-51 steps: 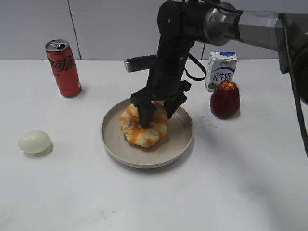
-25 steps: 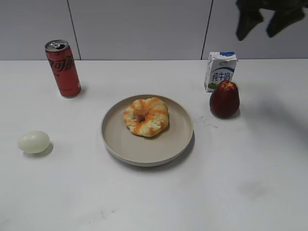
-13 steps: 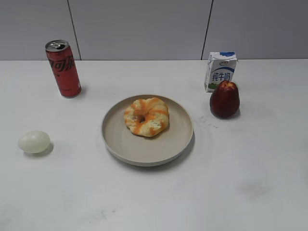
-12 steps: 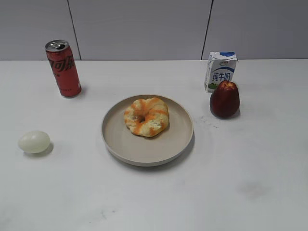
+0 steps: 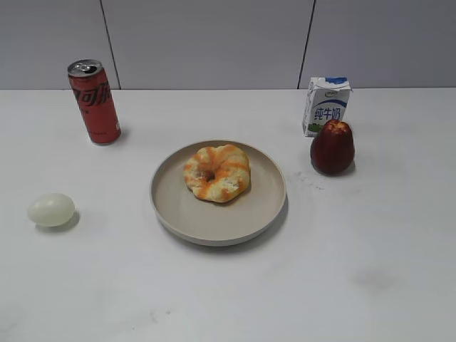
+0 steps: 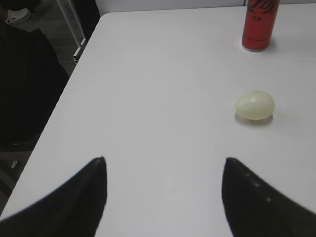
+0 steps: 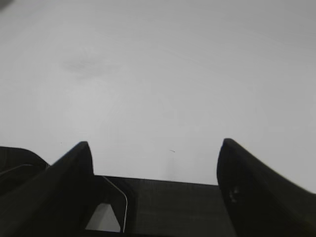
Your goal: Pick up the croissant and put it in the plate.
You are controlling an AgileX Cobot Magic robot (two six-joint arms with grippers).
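Observation:
The croissant point(image 5: 216, 173), a cream ring with orange stripes, lies in the beige plate point(image 5: 174, 214) at the table's middle in the exterior view. No arm shows in that view. My left gripper point(image 6: 164, 160) is open and empty over the white table's left part, in the left wrist view. My right gripper point(image 7: 155, 143) is open and empty over bare white table near its edge, in the right wrist view. Neither wrist view shows the croissant or the plate.
A red soda can point(image 5: 93, 101) stands at the back left and also shows in the left wrist view point(image 6: 260, 24). A pale egg point(image 5: 51, 209) lies at the left, also in the left wrist view point(image 6: 255, 105). A milk carton point(image 5: 326, 105) and a red apple point(image 5: 333, 147) stand at the right.
Two seconds ago my right gripper held the croissant over the plate. It let go, rose and left the exterior view. The croissant now rests in the plate.

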